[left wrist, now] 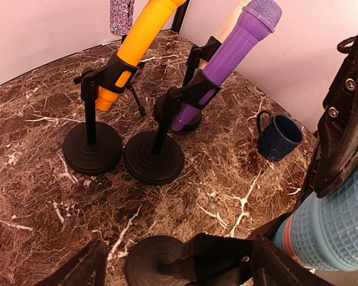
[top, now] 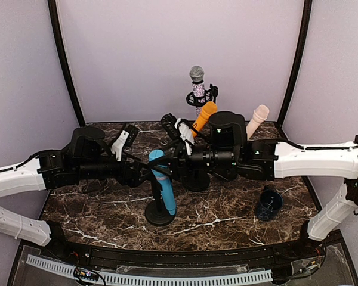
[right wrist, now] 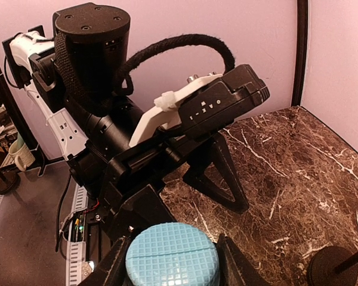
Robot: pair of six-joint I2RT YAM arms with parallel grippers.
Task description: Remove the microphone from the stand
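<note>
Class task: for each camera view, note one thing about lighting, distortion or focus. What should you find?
Top external: soft even light, faint shadows, and the black frame bars bow like wide-angle distortion. Left wrist: the blue microphone looms huge and slightly soft at the corner. Right wrist: marble table looks sharp, no glare.

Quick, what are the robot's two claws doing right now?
Left gripper: open, jaws on either side of the stand's clip.
Right gripper: shut on the blue microphone.
</note>
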